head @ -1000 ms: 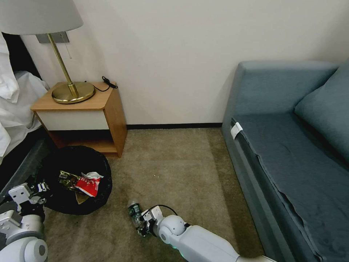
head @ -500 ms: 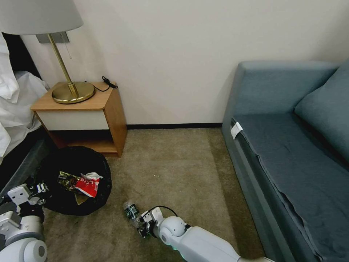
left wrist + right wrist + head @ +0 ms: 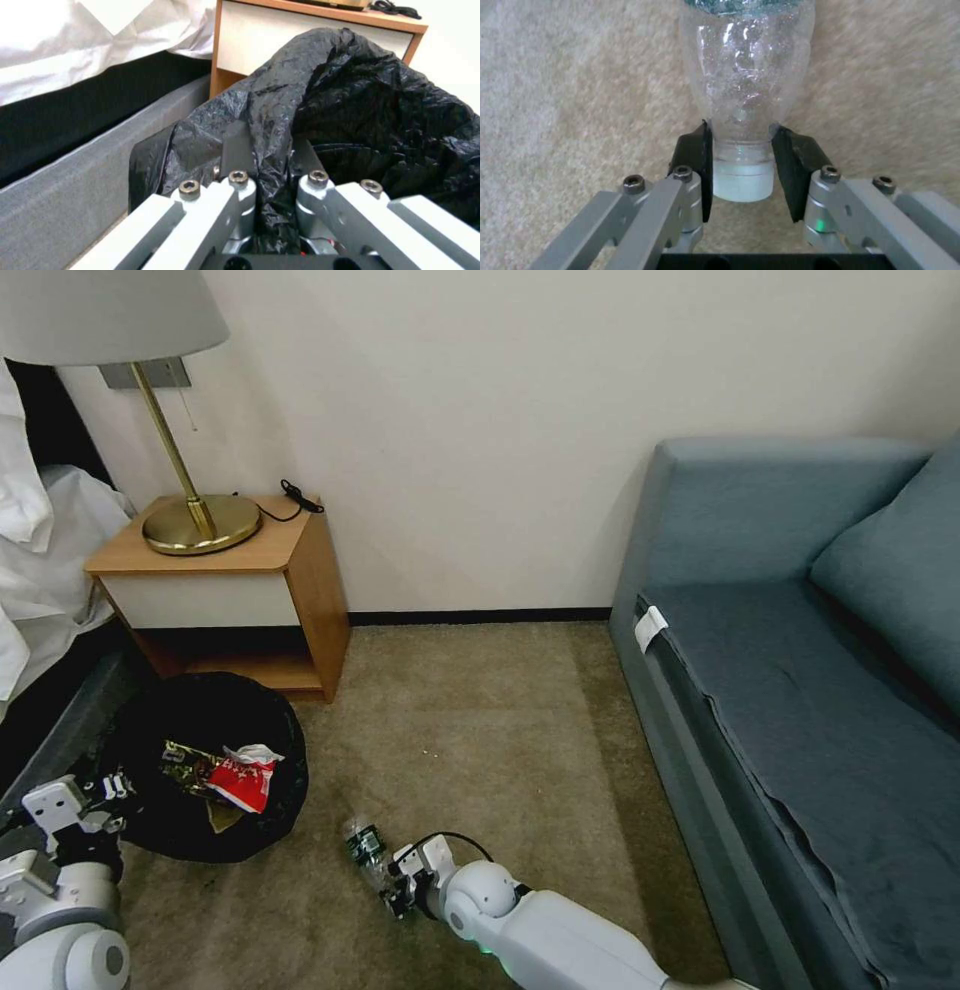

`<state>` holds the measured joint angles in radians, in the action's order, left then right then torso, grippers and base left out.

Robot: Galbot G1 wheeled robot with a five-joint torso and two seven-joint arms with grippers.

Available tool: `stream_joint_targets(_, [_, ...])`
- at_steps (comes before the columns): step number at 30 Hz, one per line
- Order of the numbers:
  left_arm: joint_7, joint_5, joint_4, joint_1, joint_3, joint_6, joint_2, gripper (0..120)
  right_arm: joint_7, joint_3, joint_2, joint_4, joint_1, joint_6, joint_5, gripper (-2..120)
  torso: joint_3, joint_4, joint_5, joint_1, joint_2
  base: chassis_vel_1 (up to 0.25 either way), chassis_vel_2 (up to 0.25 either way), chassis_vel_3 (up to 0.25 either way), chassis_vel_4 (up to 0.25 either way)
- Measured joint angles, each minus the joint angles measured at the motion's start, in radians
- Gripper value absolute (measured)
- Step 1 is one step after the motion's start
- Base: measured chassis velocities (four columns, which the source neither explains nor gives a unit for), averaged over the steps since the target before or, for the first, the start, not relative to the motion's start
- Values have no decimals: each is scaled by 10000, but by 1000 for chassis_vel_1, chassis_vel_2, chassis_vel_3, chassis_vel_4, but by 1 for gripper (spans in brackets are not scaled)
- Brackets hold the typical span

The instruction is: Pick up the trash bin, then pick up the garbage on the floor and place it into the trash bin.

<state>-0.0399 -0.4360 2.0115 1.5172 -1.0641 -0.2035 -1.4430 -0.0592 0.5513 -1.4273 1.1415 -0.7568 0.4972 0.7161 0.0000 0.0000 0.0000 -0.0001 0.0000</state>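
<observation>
The trash bin (image 3: 205,710), lined with a black bag, stands on the carpet in front of the nightstand. A red-and-white packet (image 3: 242,778) and a gold-brown wrapper (image 3: 185,763) lie inside it. My left gripper (image 3: 108,790) is at the bin's near-left rim, shut on a fold of the black bag (image 3: 375,105), which runs between the fingers of the left gripper (image 3: 267,150). A small clear bottle (image 3: 363,845) with a green label lies on the carpet to the right of the bin. My right gripper (image 3: 396,885) is shut on its neck. The right wrist view shows the pads (image 3: 695,150) pressing the bottle (image 3: 750,75) just above its white cap.
A wooden nightstand (image 3: 300,570) with a brass lamp (image 3: 195,520) stands behind the bin. The bed (image 3: 40,570) lies at the far left. A blue sofa (image 3: 800,670) fills the right side. Open carpet (image 3: 480,720) lies between nightstand and sofa.
The bottle has tipped a little toward the bin in the right gripper's hold, and the right arm has shifted slightly toward me. The left arm and bin have not moved.
</observation>
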Motion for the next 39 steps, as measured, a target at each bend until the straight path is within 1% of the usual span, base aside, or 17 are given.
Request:
stream_joint_targets(4, [-1,-40,-82,11,-23,21,81,5,-5,-249,271,317,100,-20,9,26,0,0,0,0,0,0,0,0,0])
stream_joint_targets(9, [-2,-62,-127,10,-61,23,128,5,-3,-448,395,421,156,-61,-28,26,0,-1,0,0,0,0,0,0,0])
stream_joint_targets(14, [-9,-117,-198,-37,-83,23,253,5,83,-995,770,833,258,-210,-193,26,0,1,0,0,0,0,0,0,0])
stream_joint_targets(16, [-8,-120,-313,-121,-19,24,314,5,62,-1242,1099,1581,285,-213,110,26,1,-1,2,0,0,0,0,0,0])
stream_joint_targets(17, [-8,-120,-313,-121,-19,24,314,5,62,-1242,1099,1581,285,-213,110,26,1,-1,2,0,0,0,0,0,0])
stream_joint_targets(19, [-16,-111,-404,-215,12,23,345,5,43,-1430,1401,2271,361,-218,366,26,0,1,1,0,0,0,0,0,0])
stream_joint_targets(22, [-22,-110,-408,-224,23,17,366,5,38,-1500,1594,2546,443,-218,515,26,0,1,2,0,0,0,0,0,0])
stream_joint_targets(23, [-23,-122,-407,-227,49,-8,395,5,53,-1627,1915,2963,624,-229,737,26,0,-1,1,1,0,0,0,0,0])
stream_joint_targets(24, [-23,-122,-407,-227,49,-8,395,5,53,-1627,1915,2963,624,-229,737,26,0,-1,1,1,0,0,0,0,0])
stream_joint_targets(26, [-48,-265,-325,-222,62,-82,413,5,142,-1840,2382,3620,1002,-708,1138,26,0,-3,0,0,0,0,0,0,0])
stream_joint_targets(27, [-48,-265,-325,-222,62,-82,413,5,142,-1840,2382,3620,1002,-708,1138,26,0,-3,0,0,0,0,0,0,0])
stream_joint_targets(29, [-97,-363,-238,-223,47,-142,413,5,210,-2000,2524,4281,1309,-1016,1678,26,0,-2,0,0,0,0,0,0,0])
stream_joint_targets(30, [-97,-363,-238,-223,47,-142,413,5,210,-2000,2524,4281,1309,-1016,1678,26,0,-2,0,0,0,0,0,0,0])
stream_joint_targets(32, [-139,-410,-200,-227,4,-176,412,5,282,-1978,2514,4797,1615,-1030,2185,26,0,-1,1,0,0,0,0,0,0])
stream_joint_targets(35, [-143,-416,-180,-226,-2,-184,405,5,314,-1917,2452,5006,1770,-1032,2379,26,0,-1,0,0,0,0,0,0,0])
stream_joint_targets(37, [-156,-440,-112,-216,10,-241,338,5,351,-1367,2021,5484,2244,-1037,3097,26,0,1,-1,0,0,0,0,0,0])
stream_joint_targets(39, [-162,-451,-55,-220,35,-280,296,5,395,-1167,1846,5572,2399,-1038,3321,26,0,2,-2,0,0,0,0,0,0])
